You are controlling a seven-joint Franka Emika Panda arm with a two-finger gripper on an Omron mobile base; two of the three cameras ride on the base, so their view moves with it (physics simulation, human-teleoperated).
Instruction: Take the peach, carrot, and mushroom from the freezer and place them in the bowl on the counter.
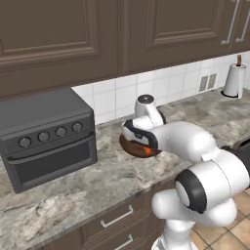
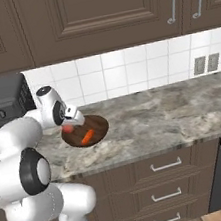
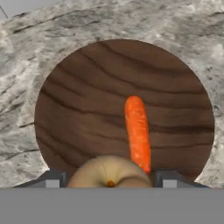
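Peach (image 3: 109, 173) between the fingertips, above the bowl (image 3: 78, 109) that holds the carrot (image 3: 137, 131).

Left to right in the left base view: a dark grey countertop oven (image 1: 46, 134) stands on the counter (image 1: 68, 195), then comes the brown wooden bowl with the gripper (image 1: 142, 141) directly over it, and far right by the tiled wall a paper towel roll (image 1: 234, 80). In the hand view the gripper (image 3: 109, 178) has its two dark fingertips (image 3: 52, 178) closed on the pale, tan-looking underside of the peach, one at each side of it; in the right base view the fruit shows red at the hand. The carrot lies lengthwise in the middle of the bowl, its near end just beside the peach.
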